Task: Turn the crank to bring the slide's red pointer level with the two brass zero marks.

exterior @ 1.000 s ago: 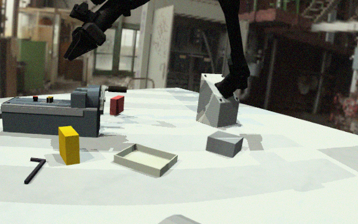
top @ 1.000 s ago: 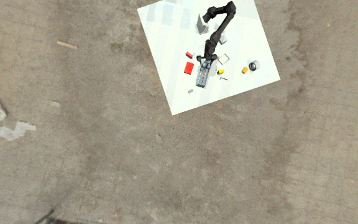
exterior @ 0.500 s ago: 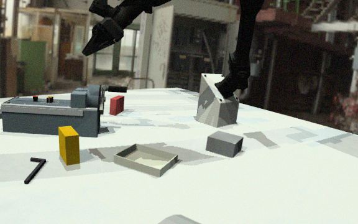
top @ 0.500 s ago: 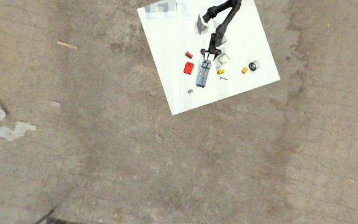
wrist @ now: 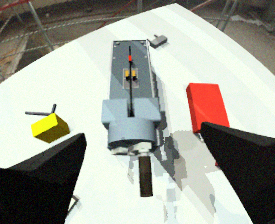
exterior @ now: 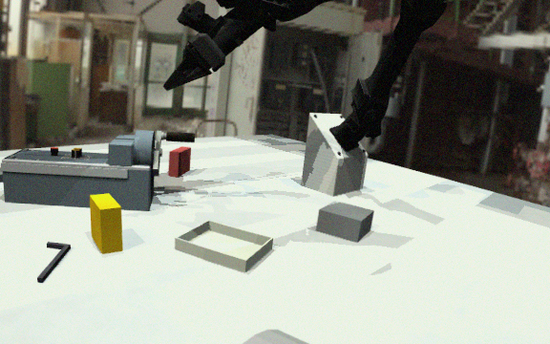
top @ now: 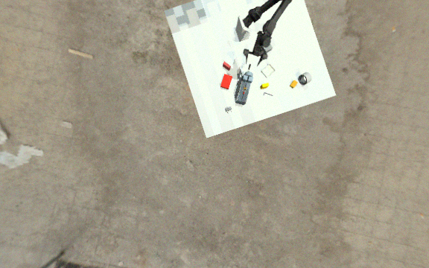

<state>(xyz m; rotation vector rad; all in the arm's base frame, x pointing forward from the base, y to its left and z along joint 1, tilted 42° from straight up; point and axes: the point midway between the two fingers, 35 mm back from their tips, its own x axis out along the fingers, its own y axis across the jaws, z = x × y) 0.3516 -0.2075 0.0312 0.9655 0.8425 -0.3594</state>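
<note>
The grey-blue slide machine (top: 243, 91) (exterior: 74, 181) (wrist: 131, 106) lies on the white table (top: 293, 45) (exterior: 399, 287). Its black crank handle (exterior: 179, 137) (wrist: 145, 177) sticks out from the round end nearest me. On its top, the red pointer (exterior: 54, 151) (wrist: 131, 60) sits a little beyond the brass marks (exterior: 76, 153) (wrist: 129, 80), on the side away from the crank. My gripper (top: 253, 57) (exterior: 172, 83) (wrist: 144, 133) is open and empty. It hangs well above the crank end, with its fingers pointing down at the machine.
A large red block (top: 226, 81) (wrist: 208, 106) and a small red block (top: 226, 65) (exterior: 179, 161) lie beside the machine. A yellow block (exterior: 106, 223) (wrist: 49, 127), a hex key (exterior: 52, 261), a shallow tray (exterior: 208, 254), a grey box (exterior: 345, 221) and the arm's wedge mount (exterior: 327, 162) stand nearby.
</note>
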